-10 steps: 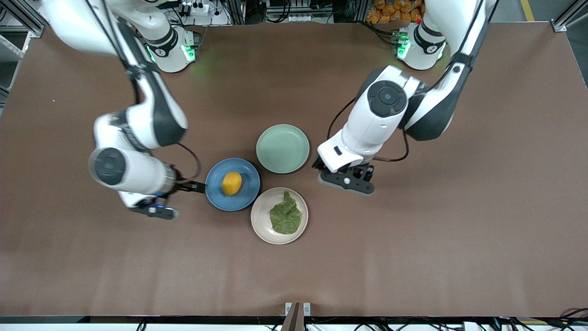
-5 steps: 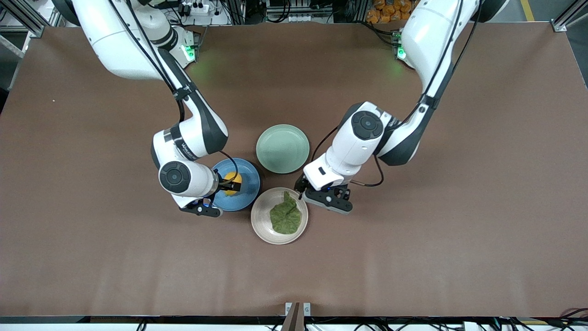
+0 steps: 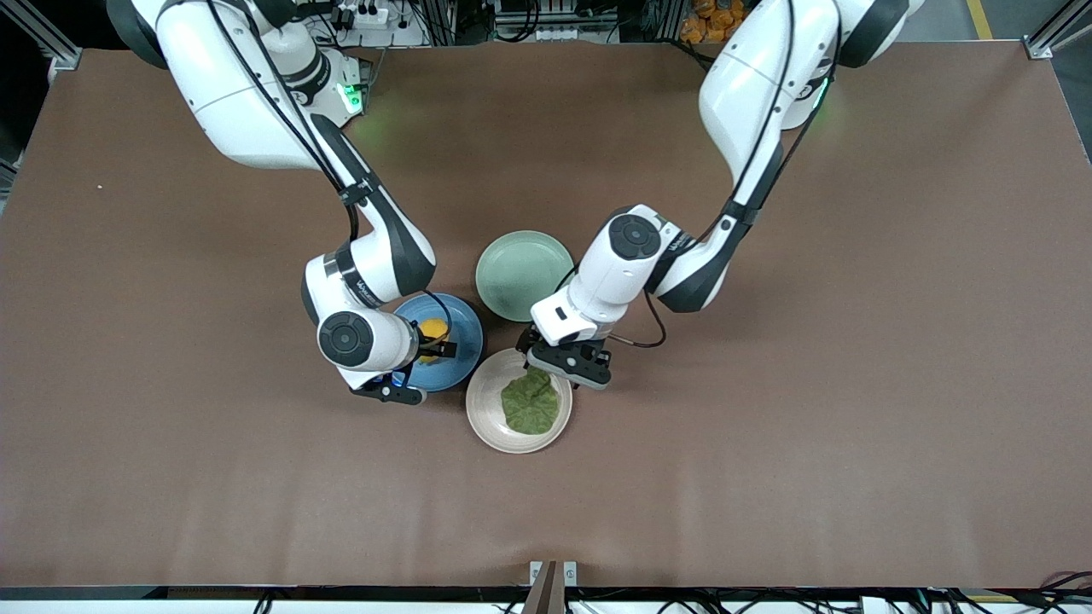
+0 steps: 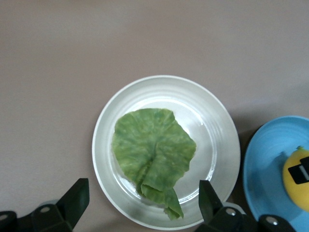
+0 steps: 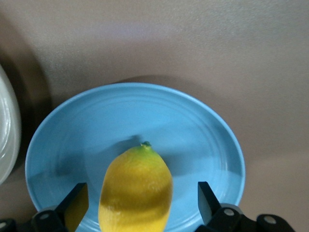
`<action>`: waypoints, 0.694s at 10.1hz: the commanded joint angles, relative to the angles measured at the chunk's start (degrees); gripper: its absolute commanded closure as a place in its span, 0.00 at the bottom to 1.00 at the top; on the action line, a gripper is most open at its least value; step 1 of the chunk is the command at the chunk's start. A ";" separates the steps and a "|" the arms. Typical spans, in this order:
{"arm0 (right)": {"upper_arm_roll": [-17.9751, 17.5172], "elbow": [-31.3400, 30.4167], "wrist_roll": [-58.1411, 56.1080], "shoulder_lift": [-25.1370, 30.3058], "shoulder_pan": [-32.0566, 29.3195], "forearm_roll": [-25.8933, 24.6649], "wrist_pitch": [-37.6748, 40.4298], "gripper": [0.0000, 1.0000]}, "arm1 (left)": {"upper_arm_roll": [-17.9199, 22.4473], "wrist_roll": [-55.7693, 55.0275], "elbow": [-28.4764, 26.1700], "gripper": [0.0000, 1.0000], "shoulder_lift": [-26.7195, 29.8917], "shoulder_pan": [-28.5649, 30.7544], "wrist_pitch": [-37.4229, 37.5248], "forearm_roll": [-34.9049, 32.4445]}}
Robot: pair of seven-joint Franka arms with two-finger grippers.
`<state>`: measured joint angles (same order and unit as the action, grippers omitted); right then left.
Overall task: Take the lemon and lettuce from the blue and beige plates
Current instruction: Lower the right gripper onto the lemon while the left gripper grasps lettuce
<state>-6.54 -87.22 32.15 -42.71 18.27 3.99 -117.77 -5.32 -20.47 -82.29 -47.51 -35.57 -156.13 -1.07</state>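
The yellow-orange lemon (image 3: 432, 329) lies on the blue plate (image 3: 461, 362). My right gripper (image 3: 429, 345) is open and down over it. In the right wrist view the fingers stand on either side of the lemon (image 5: 136, 188), with gaps, above the blue plate (image 5: 183, 125). The dark green lettuce (image 3: 529, 405) lies on the beige plate (image 3: 490, 426). My left gripper (image 3: 546, 365) is open over the leaf's stem end at the plate's rim. In the left wrist view its fingers straddle the lettuce (image 4: 152, 152) on the beige plate (image 4: 215, 125).
An empty mint-green plate (image 3: 523, 275) sits farther from the front camera than the other two, close to both. The three plates nearly touch. The blue plate (image 4: 270, 159) with the lemon (image 4: 295, 180) shows at the edge of the left wrist view.
Both arms swung in toward the plates and lowered. My right gripper came over the lemon. My left gripper moved from beside the mint plate to over the lettuce's stem end.
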 commanded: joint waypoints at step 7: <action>-0.05 4.05 -0.16 2.62 -1.56 3.22 5.92 1.00 | 5.49 -2.21 3.36 0.00 -7.68 -6.09 -6.73 -1.57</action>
<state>-6.39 -84.99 32.18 -43.01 18.31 6.35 -116.85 -1.07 -20.50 -81.63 -53.42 -40.75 -162.32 -1.09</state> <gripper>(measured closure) 0.352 0.000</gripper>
